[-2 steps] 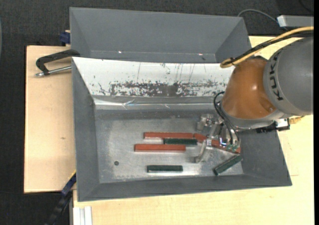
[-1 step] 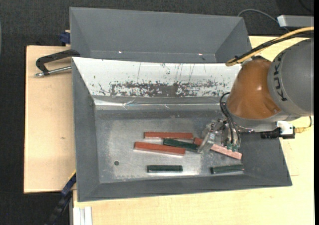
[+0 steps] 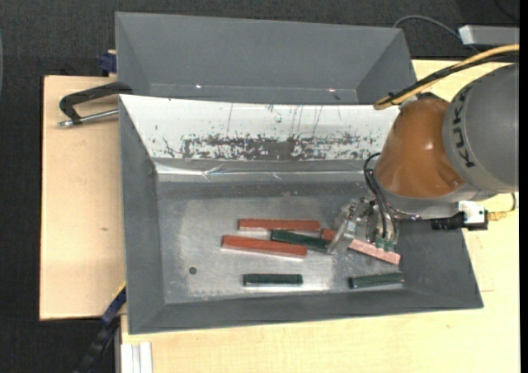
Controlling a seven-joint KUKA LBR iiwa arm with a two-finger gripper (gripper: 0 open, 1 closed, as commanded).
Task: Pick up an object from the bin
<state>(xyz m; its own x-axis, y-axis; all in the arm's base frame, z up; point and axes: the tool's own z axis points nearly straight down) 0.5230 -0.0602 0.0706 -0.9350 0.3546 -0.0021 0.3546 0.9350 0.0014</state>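
The end effector (image 3: 365,229) hangs low at the lower right of the grey bin (image 3: 140,223), just over a pink flat stick (image 3: 376,252), a position judged suited to grasping it, though its apart-or-together state cannot be told.

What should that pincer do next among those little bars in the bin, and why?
My guess is that it should ease down a little onto the pink bar at the right end of the bin. The pincer hangs right over that bar, nearer to it than to the heap of red and green bars toward the middle.
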